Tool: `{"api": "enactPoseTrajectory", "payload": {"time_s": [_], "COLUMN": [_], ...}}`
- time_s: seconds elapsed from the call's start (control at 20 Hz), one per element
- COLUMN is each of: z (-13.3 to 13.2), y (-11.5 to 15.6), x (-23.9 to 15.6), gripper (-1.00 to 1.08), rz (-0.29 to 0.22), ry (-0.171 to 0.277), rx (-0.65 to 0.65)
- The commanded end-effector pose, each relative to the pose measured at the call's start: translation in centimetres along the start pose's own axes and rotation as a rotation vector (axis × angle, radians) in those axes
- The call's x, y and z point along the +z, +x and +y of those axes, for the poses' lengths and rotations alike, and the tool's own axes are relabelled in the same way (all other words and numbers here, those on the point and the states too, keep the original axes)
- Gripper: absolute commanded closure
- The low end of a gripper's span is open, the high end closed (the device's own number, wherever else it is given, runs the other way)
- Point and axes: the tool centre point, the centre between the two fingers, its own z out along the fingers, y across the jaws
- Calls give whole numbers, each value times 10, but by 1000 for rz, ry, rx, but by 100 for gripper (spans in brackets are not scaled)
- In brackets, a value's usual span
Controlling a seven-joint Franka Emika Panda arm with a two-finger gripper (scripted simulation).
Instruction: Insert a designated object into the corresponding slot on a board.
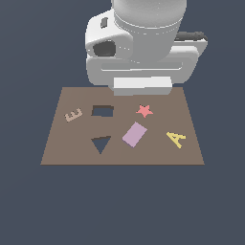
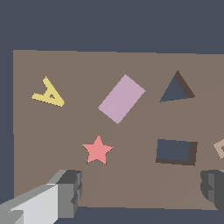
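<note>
Gripper fingers are seen spread wide, nothing held. Just ahead of them a red star is spotted, with the slot beside it. Beyond the star the lilac tile is found flat on the board, flanked by the yellow A and triangular cutout, bare board around it.

Brown board; lilac tile, red star, yellow A, beige E. Dark rectangular slot, dark triangular cutout. Arm white-grey.
</note>
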Motion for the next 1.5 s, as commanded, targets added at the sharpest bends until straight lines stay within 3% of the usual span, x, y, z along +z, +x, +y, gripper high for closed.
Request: {"api": "enactPoseTrajectory", "payload": {"time_s": [0.0,0.65,1.45], "z": [0,-4,-8], "y": [0,10,51], "x": [0,20,90], "gripper": [-92,-92,-92], "rz": [0,5,25], "ry": [0,1,6], "rx": [0,114,524]}}
